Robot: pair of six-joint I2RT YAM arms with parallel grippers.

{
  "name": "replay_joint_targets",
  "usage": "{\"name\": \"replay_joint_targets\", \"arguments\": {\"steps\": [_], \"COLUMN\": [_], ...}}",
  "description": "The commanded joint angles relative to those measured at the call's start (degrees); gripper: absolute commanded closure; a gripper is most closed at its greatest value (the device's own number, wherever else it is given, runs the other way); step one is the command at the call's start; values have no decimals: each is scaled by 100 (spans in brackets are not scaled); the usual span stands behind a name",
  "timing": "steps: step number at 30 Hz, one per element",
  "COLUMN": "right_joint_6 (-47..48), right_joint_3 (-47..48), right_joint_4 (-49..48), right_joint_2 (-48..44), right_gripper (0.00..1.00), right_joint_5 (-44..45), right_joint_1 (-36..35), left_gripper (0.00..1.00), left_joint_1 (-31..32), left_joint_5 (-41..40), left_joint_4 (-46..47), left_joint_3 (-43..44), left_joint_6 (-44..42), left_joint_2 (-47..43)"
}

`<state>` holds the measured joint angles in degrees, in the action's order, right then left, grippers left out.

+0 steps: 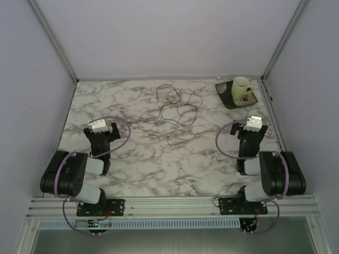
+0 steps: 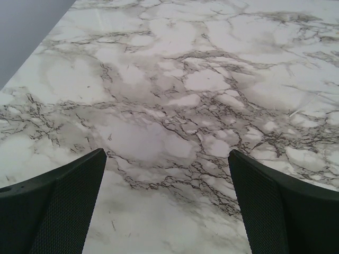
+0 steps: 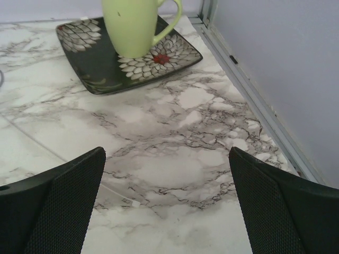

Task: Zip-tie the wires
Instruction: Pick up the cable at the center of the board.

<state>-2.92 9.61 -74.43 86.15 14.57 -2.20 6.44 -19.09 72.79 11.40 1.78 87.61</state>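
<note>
The wires (image 1: 178, 104) are thin dark strands in loose loops on the marble table (image 1: 159, 153) at the far centre, seen whole only in the top view. My left gripper (image 1: 100, 128) is open and empty over bare marble at the near left; in its wrist view (image 2: 167, 153) the jaws stand wide apart. My right gripper (image 1: 253, 126) is open and empty at the near right, also wide apart in its wrist view (image 3: 167, 151). A thin pale strip with a small square head, like a zip tie (image 3: 134, 203), lies on the marble just ahead of the right gripper's left finger.
A pale green mug (image 1: 241, 87) stands on a dark square floral plate (image 1: 228, 98) at the far right corner; both show in the right wrist view, mug (image 3: 135, 26) and plate (image 3: 95, 69). Metal frame rails and purple walls enclose the table.
</note>
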Motion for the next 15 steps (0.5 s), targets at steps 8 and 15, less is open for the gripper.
{"name": "replay_joint_targets", "arguments": {"steps": [8, 15], "right_joint_6": [-519, -1392], "right_joint_3": [1992, 3400], "right_joint_4": [5169, 6174], "right_joint_2": [-1618, -683], "right_gripper": [1, 1], "right_joint_5": [-71, -324], "right_joint_1": [-1381, -2547], "left_gripper": [0, 1], "left_joint_1": [15, 23], "left_joint_5": [46, 1719], "left_joint_4": [-5352, -6564], "left_joint_3": [2684, 3053], "left_joint_6": [1135, 2604], "left_joint_2": [-2378, -2571]}}
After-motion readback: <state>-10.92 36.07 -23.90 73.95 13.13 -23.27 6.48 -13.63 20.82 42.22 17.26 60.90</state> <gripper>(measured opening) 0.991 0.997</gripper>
